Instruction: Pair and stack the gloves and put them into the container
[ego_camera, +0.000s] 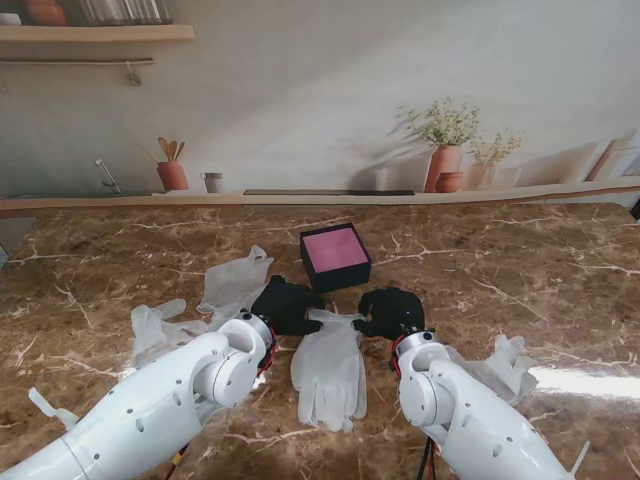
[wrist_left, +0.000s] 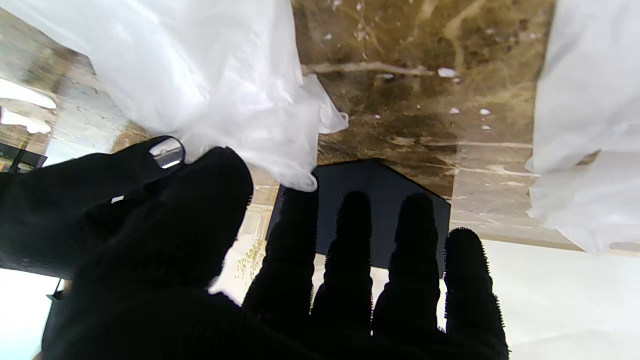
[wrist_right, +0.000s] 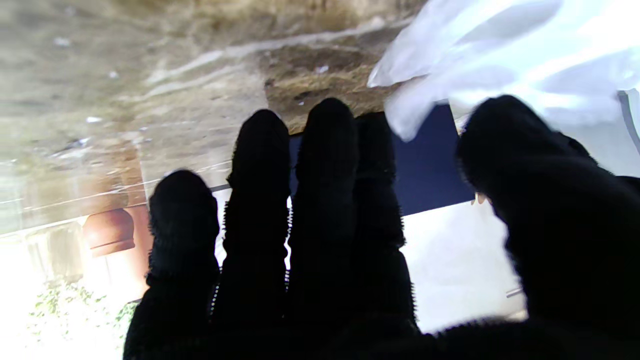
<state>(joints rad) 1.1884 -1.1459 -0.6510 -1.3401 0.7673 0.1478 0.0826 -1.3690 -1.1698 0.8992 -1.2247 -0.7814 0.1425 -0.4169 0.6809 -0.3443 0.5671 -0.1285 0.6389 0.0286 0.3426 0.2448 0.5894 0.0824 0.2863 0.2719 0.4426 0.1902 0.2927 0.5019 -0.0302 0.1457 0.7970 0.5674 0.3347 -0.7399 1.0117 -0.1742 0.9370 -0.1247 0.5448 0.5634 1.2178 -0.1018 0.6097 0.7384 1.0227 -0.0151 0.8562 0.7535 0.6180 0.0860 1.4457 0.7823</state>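
Worktop (ego_camera: 520, 270): brown marbled stone, carrying all items listed.

Container (ego_camera: 335, 256): square black box with a pink inside, set on the worktop farther from the robot than both hands, roughly midway between them. Nothing lies in it.

Stacked gloves (ego_camera: 331, 368): translucent white gloves lying flat between the two hands, fingers pointing toward the robot, cuff end beside the hands.

Loose gloves on the left (ego_camera: 232, 285): two more white gloves, one crumpled near the left forearm, one spread out farther away toward the container.

Glove on the right (ego_camera: 505, 362): white, crumpled, lying just beside the right forearm.

Left hand (ego_camera: 286, 305): black-covered, palm down at the cuff of the stacked gloves. In the wrist view its fingers (wrist_left: 350, 240) are straight and slightly apart, gripping nothing.

Right hand (ego_camera: 390, 311): black-covered, palm down at the other side of the same cuff. Fingers (wrist_right: 260, 200) extended side by side, thumb apart, holding nothing.
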